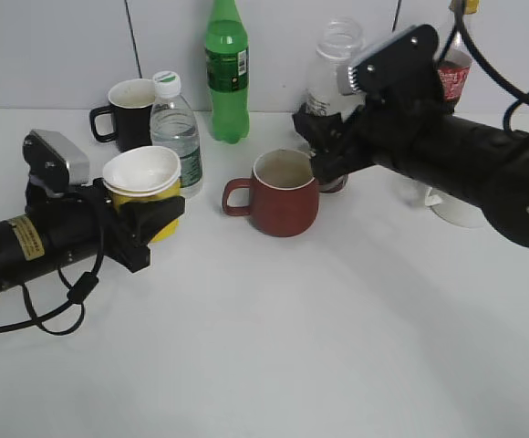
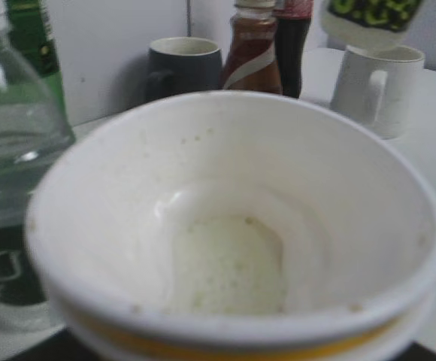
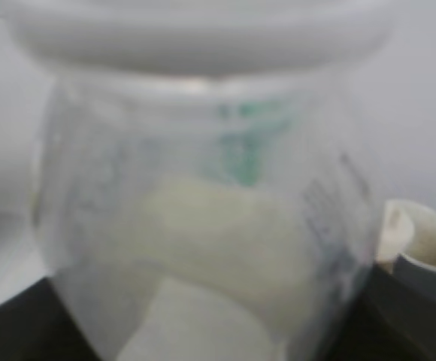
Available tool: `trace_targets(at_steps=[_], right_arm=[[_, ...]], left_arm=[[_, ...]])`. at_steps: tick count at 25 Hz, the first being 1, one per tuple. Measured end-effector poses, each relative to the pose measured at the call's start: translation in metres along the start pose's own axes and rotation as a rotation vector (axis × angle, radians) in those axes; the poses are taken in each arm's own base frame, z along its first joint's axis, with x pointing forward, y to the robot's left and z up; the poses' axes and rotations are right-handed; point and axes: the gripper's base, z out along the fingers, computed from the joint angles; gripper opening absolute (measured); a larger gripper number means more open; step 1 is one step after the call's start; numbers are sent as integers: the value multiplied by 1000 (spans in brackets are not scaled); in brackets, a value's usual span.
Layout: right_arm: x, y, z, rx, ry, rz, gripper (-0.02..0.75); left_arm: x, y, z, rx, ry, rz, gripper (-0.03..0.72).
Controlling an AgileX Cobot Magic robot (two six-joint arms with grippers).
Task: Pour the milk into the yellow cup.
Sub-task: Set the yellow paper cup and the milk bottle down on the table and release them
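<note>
**Cup held left, right gripper closing on milk bottle, red mug between**

Milk bottle [image 1: 336, 64]: one, clear, capless, upright at the back right, behind the right arm. In the right wrist view it [image 3: 203, 218] fills the frame, blurred, a little white liquid low inside, green mark and dark lettering, not readable. Right gripper [image 1: 324, 151] sits at its base, closing around it, black finger [image 3: 15, 320] at the lower corner.

Yellow cup [image 1: 143, 187]: one, front left, tilted toward the camera, clamped in the left gripper [image 1: 150, 224]. Left wrist view shows the cup [image 2: 233, 226] with a small pool of white foamy liquid at the bottom.

Mugs: four. Red mug [image 1: 283, 193] mid-table between the grippers, black mug [image 1: 129, 114] back left, white mug [image 1: 456, 205] and dark grey mug behind the right arm.

Other bottles: water bottle [image 1: 175, 132] with white cap just beside the yellow cup, green bottle [image 1: 226, 73] at the wall, brown bottle [image 2: 252, 56], red-labelled bottle [image 1: 454, 78] far right. No label text legible.
</note>
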Motion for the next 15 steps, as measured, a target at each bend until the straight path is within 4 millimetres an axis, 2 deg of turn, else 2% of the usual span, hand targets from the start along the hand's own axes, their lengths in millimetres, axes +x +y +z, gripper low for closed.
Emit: trace_targets(at_steps=[8,11,15], right_arm=[[52,-26,-37,76,113,169,476],[65,-27,-39,81,141,191,476],[79,-23,-35,69,150,203,476]], left_arm=[[10,13,-7,-72,19,-24,311],[19,15,-3,-77,42,-40,311],[33,25,12,-76,52,-46,311]])
